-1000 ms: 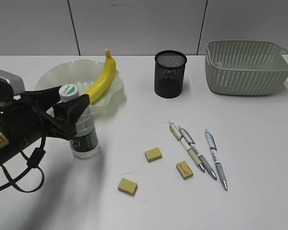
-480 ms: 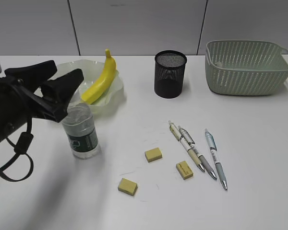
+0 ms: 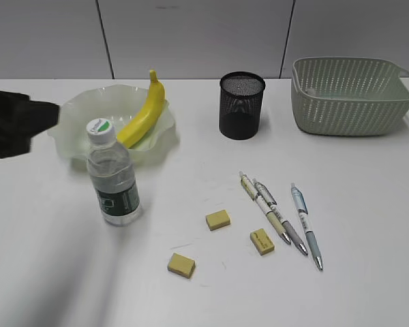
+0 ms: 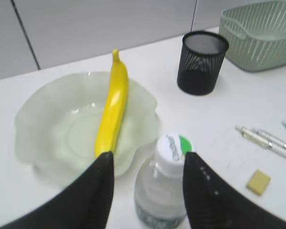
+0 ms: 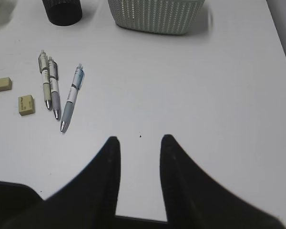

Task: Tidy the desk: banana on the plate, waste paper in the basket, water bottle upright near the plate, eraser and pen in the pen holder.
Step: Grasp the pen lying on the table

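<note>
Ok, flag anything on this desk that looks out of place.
Three erasers and three pens lie loose on the desk, outside the pen holder. The banana lies on the plate and the water bottle stands upright beside it. Nothing looks spilled or damaged.

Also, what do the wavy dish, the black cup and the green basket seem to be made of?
The plate looks like translucent pale-green glass or plastic, glossy; the desk shows through its ruffled rim. The pen holder seems to be black metal mesh, matte; fine holes show in its wall. The basket looks like moulded sage-green plastic, dull, with a regular woven-look pattern of holes.
</note>
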